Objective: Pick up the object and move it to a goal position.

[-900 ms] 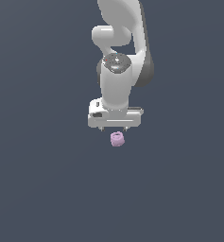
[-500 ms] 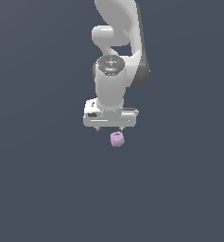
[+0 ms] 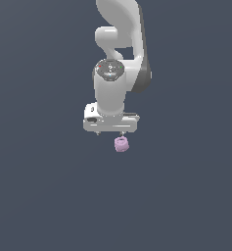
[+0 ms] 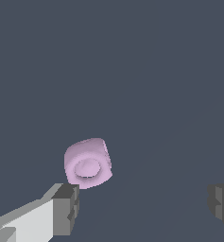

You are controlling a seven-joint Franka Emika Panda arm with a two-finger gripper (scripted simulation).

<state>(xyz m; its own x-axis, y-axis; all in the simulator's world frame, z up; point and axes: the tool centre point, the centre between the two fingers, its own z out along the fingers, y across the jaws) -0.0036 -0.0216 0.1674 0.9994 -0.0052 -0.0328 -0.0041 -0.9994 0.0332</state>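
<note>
Overhead, the white Panda arm (image 3: 118,54) fills the upper middle of the exterior view, w/ its gripper (image 3: 110,133) hanging over a plain dark slate floor (image 3: 39,196). Jaws stand wide apart in the wrist view, nothing between them; one pad (image 4: 66,208) sits just beside the object, the other is well apart at the far edge. Object (image 3: 121,144) is a small pink-lilac stubby cylinder w/ a rimmed, dished top (image 4: 88,166), lying on the floor below the gripper and off toward the exterior view's right, so it's not centred betw. the fingers yet. Prob. light and rigid, smooth rounded sides so it could roll or squirt out if pinched off-centre; best hold looks like across the curved wall, mid-height, after shifting sideways to centre it. Nothing else shows nearby, no obstacle visible; goal marker not visible either.
</note>
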